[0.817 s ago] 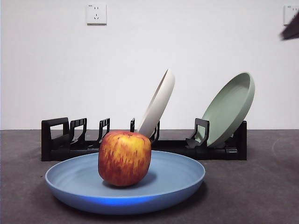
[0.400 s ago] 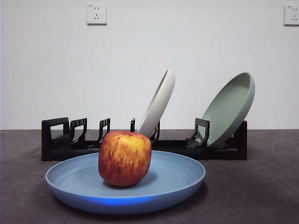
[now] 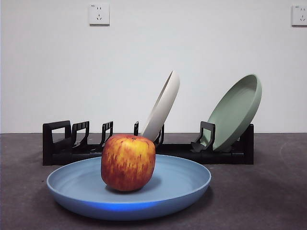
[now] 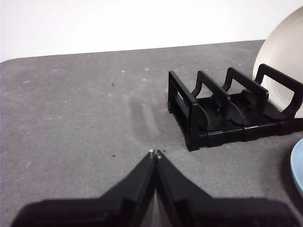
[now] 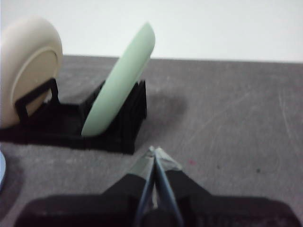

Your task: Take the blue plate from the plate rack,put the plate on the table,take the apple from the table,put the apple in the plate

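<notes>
The red apple (image 3: 128, 162) with yellow streaks sits inside the light-blue plate (image 3: 182, 184), which lies flat on the dark grey table (image 3: 259, 196) in front of the black plate rack (image 3: 62, 143). A sliver of the blue plate shows in the left wrist view (image 4: 298, 165). My left gripper (image 4: 155, 152) is shut and empty, above bare table off the rack's end (image 4: 208, 113). My right gripper (image 5: 153, 151) is shut and empty, above the table beside the rack's other end (image 5: 118, 123). Neither arm shows in the front view.
A cream-white plate (image 3: 163, 105) leans in the rack's middle slot and a sage-green plate (image 3: 237, 112) leans at its right end; both show in the right wrist view, cream (image 5: 28, 66) and green (image 5: 123, 75). A white wall stands behind.
A dark arm tip at the front view's top right corner one second ago has left the picture. Apple, plates and rack have not moved.
</notes>
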